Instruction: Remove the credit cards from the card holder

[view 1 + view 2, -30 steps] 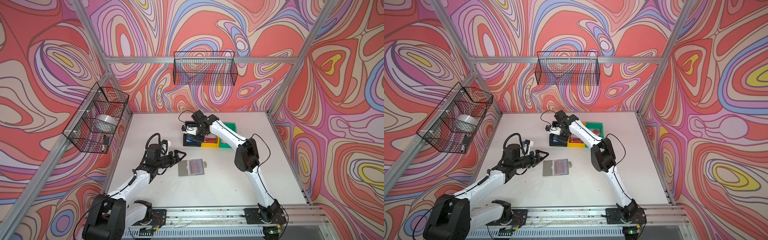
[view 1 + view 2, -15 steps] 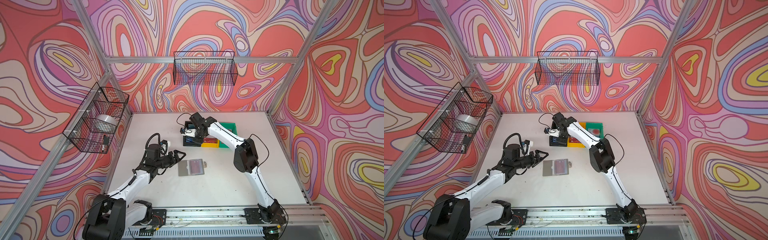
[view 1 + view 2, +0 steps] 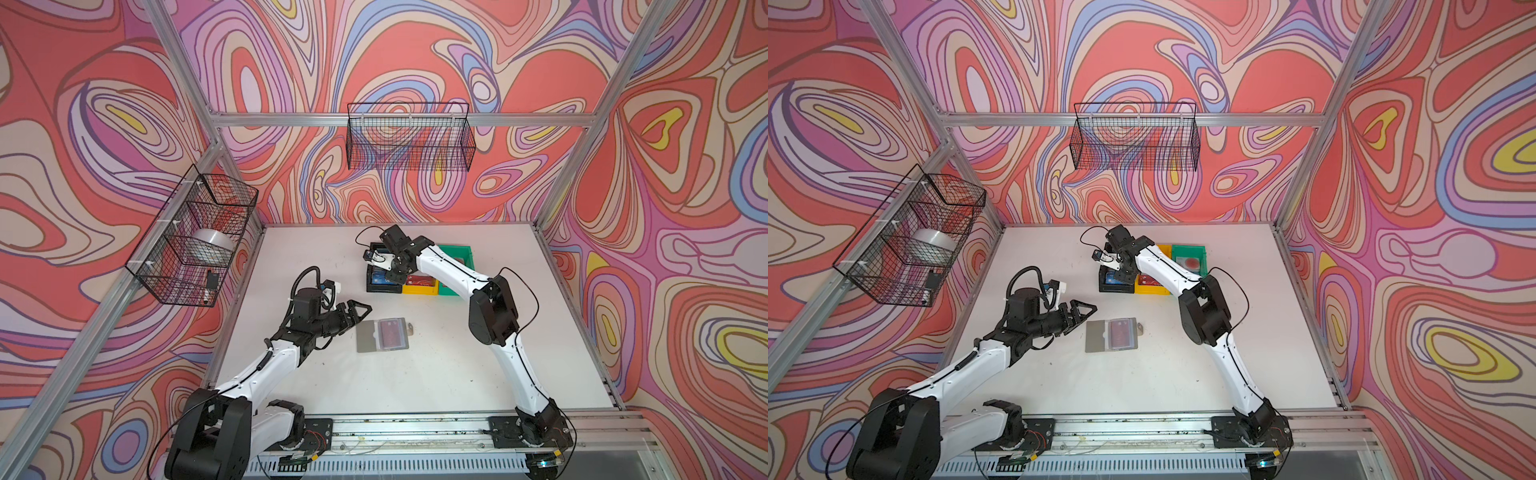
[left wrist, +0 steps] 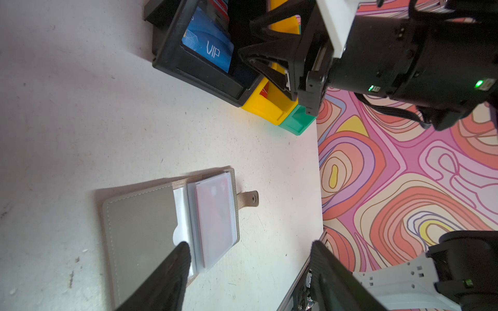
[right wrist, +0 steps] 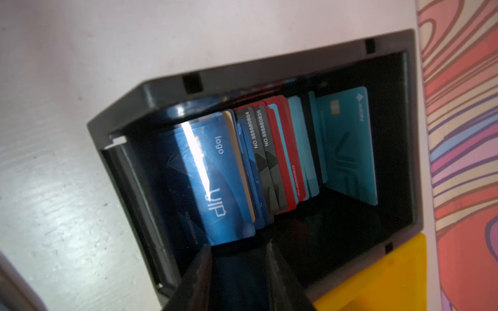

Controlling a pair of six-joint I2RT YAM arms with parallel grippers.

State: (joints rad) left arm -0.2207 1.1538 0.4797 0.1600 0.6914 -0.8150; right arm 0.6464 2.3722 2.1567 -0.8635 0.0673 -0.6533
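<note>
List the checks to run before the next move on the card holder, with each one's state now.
1. The holder lies open, flat on the table: ok.
2. It is emptied: not ok, a red card shows inside.
3. Jaws of the left gripper open, near the holder: ok.
4. Jaws of the right gripper empty, above the black bin: ok.
5. The blue card is inside that bin: ok.
6. More cards beneath the red card: cannot tell.

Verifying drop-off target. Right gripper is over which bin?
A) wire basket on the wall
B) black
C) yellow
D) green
B: the right wrist view shows the right gripper above the black bin, with a row of upright credit cards inside it.
</note>
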